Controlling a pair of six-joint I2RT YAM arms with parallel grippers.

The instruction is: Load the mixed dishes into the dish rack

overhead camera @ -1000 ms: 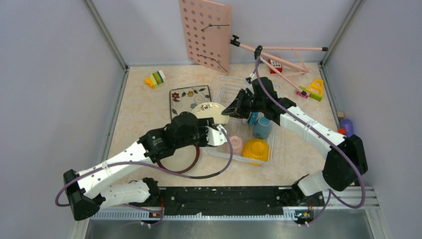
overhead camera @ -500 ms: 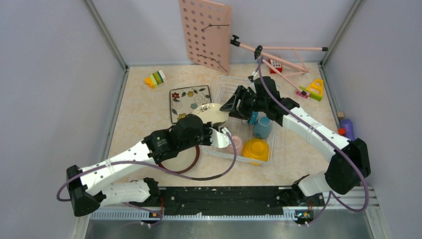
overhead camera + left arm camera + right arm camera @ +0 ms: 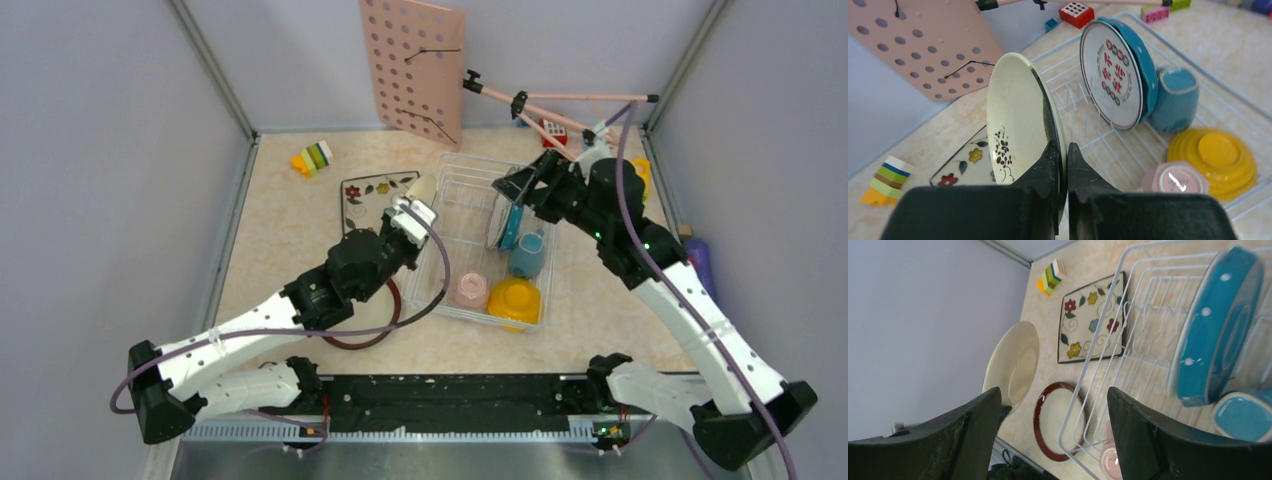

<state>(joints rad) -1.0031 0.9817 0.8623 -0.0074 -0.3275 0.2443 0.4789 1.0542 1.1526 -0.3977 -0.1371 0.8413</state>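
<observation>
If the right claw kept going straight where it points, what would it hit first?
Probably the cream plate held up by the left gripper, or that gripper: the right gripper points nearly level, high above the wire rim of the dish rack. Depth is unclear.

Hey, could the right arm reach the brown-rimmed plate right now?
Probably not. The brown-rimmed plate lies on the table beside the dish rack, mostly under the left arm, and the open right gripper is over the rack's far side.
</observation>
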